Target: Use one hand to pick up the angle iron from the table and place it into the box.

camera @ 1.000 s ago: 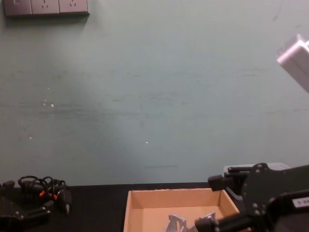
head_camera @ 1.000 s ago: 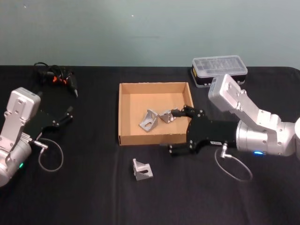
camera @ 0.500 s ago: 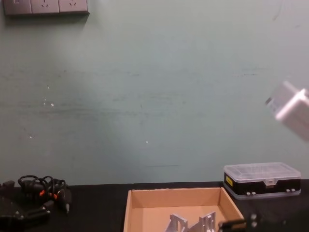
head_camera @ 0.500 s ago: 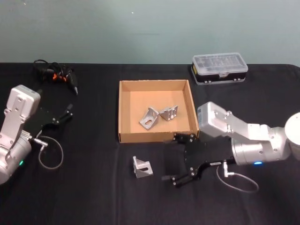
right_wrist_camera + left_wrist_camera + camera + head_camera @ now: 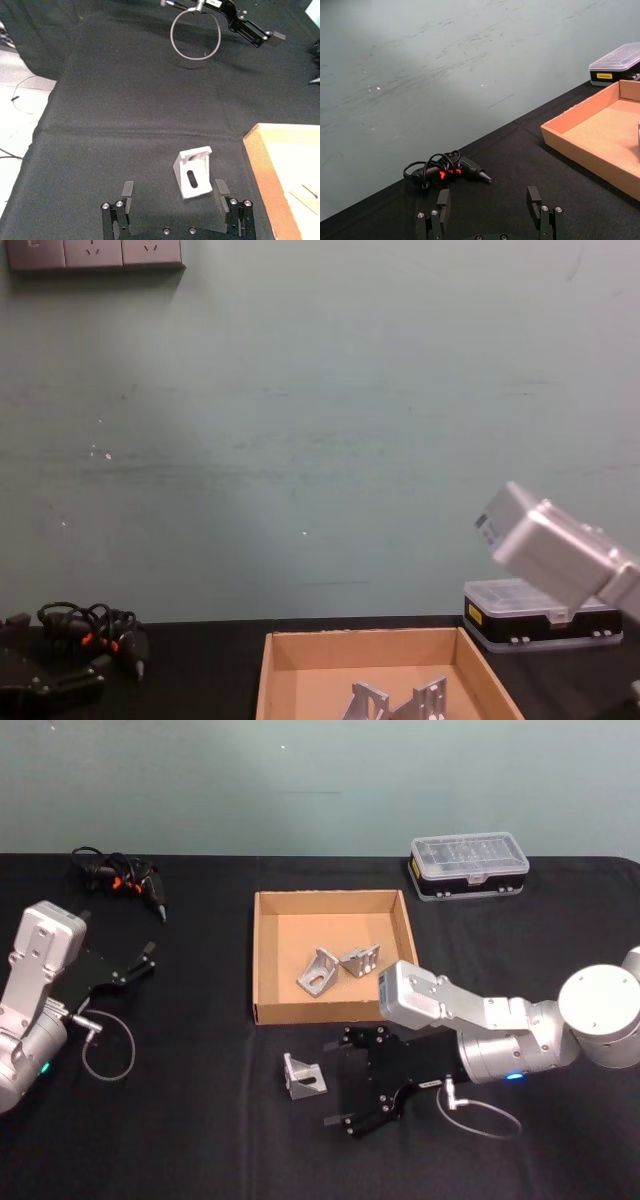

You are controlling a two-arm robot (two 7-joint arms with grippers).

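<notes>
Pale green wall (image 5: 300,780) stands behind a black table (image 5: 200,1150), and in the chest view a row of sockets (image 5: 95,254) sits high on that wall. Near the middle of the table, towards its far edge, lies a shallow cardboard box (image 5: 320,1014) with two other brackets (image 5: 318,973) lying side by side on its floor. One metal bracket (image 5: 302,1077) stands on the bare table just outside the box, between the box's front wall and the table's near edge, close to the box's front left corner. The right gripper (image 5: 336,1082) lies low over the table right beside this bracket, reaching leftward from its silver arm (image 5: 500,1030), its fingers spread wide with nothing in their grasp. In the right wrist view the bracket (image 5: 194,172) stands just ahead of the fingertips (image 5: 220,189), close to one of them, and whether they touch I cannot tell. Over by the table's left edge the left gripper (image 5: 145,960) is parked, its fingers (image 5: 442,200) also apart and holding nothing. A clear-lidded plastic case (image 5: 468,865) sits near the far right corner, and a black tool with orange marks (image 5: 125,885) and a tangled cord lies near the far left corner
</notes>
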